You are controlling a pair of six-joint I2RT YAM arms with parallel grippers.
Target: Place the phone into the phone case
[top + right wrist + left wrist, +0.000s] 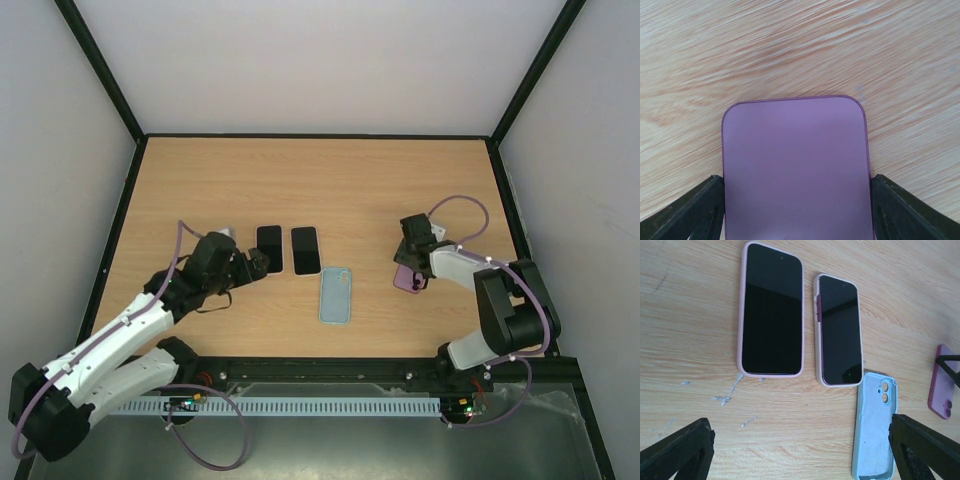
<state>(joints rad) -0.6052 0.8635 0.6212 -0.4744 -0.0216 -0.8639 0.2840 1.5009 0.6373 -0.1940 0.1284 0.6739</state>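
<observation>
A purple phone [405, 282] lies back up on the wooden table at the right. My right gripper [412, 270] is over it, and in the right wrist view both fingers [690, 210] press the long edges of the phone [796, 160]. An empty light blue phone case [336, 295] lies open side up near the middle front. It also shows in the left wrist view [874, 425]. My left gripper [262, 262] is open and empty, hovering left of the case, its fingers [675, 450] wide apart.
Two phones in pink cases lie screen up side by side, just beyond my left gripper. Black frame rails [320, 136] border the table.
</observation>
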